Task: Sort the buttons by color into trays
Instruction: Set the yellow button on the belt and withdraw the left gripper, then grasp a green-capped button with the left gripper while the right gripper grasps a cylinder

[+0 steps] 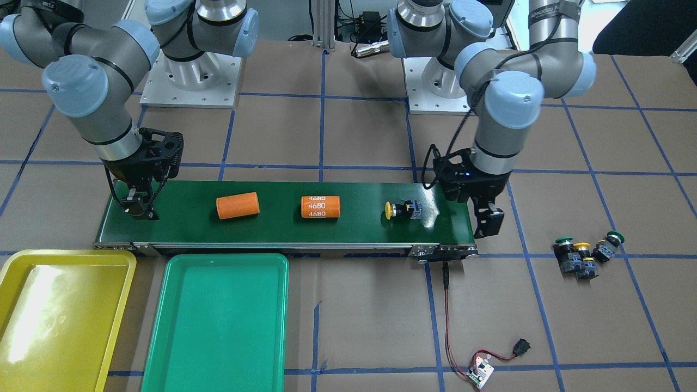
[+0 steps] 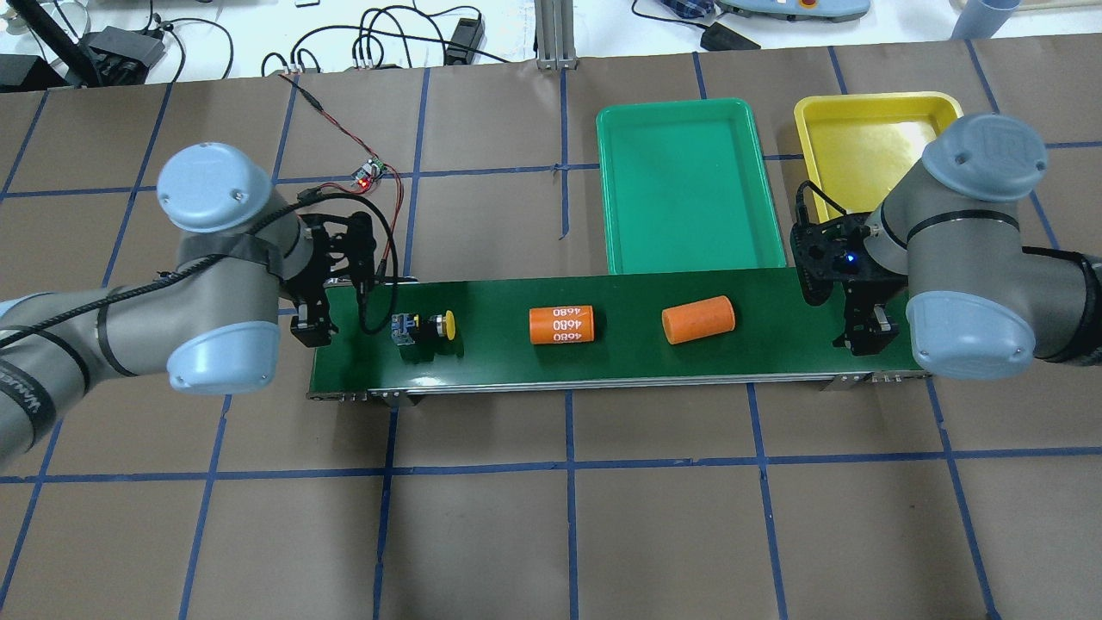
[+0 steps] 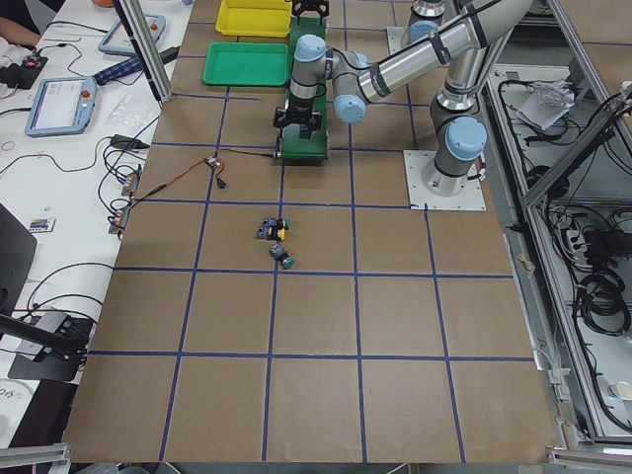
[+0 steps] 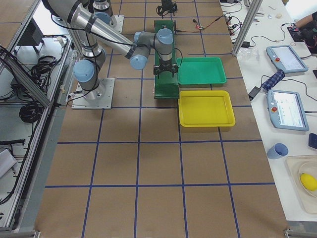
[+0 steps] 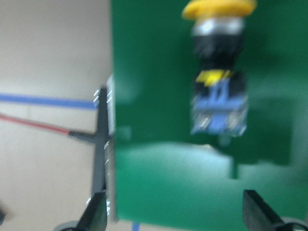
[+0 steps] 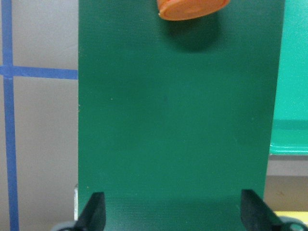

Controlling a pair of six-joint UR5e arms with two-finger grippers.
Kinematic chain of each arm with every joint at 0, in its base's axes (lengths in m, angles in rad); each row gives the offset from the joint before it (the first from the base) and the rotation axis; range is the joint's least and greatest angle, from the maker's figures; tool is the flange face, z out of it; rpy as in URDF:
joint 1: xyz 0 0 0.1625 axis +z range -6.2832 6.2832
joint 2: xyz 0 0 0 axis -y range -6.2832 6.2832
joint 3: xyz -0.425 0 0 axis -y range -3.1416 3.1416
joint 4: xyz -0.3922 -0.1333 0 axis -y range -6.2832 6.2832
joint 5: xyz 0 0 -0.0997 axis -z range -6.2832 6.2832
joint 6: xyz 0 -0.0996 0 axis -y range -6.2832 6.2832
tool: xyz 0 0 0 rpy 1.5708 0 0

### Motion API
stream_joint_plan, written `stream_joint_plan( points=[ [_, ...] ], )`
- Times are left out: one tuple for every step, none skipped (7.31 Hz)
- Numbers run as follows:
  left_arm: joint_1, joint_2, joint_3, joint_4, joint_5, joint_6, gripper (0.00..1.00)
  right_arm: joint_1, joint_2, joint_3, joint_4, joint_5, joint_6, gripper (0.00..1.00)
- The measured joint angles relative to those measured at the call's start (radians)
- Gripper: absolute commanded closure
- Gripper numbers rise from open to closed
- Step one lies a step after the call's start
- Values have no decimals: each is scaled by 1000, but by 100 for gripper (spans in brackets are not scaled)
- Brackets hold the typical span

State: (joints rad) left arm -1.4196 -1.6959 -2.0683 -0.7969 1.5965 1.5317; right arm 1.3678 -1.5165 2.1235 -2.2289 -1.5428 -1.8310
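One yellow button [image 1: 402,210] lies on its side on the dark green conveyor belt [image 1: 283,228]; it also shows in the overhead view [image 2: 424,327] and the left wrist view [image 5: 219,72]. My left gripper [image 1: 482,215] hangs open and empty over the belt end just behind that button [image 5: 175,216]. Three more buttons [image 1: 585,253], two green and one yellow, stand together on the table beyond that belt end. My right gripper [image 1: 140,211] is open and empty over the other belt end [image 6: 173,214]. The yellow tray [image 1: 54,316] and the green tray [image 1: 218,326] lie beside that end.
Two orange cylinders lie on the belt between my grippers, a plain one [image 1: 237,205] and one marked 4680 [image 1: 321,207]. A small circuit board [image 1: 479,373] with red and black wires lies on the table near the belt's left-arm end.
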Motion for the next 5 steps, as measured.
stream_joint_plan(
  points=[
    [119, -19, 26, -42, -79, 17, 0, 1, 0, 0, 0, -1, 0, 0],
    [224, -49, 66, -85, -120, 44, 0, 3, 1, 1, 0, -2, 1, 0],
    [285, -81, 110, -107, -132, 47, 0, 6, 1, 1, 0, -3, 4, 0],
    [323, -117, 153, -116, -126, 5, 0, 14, 2, 1, 0, -4, 6, 0],
    [349, -151, 199, -119, -89, -37, 0, 21, 3, 0, -1, -4, 9, 0]
  ],
)
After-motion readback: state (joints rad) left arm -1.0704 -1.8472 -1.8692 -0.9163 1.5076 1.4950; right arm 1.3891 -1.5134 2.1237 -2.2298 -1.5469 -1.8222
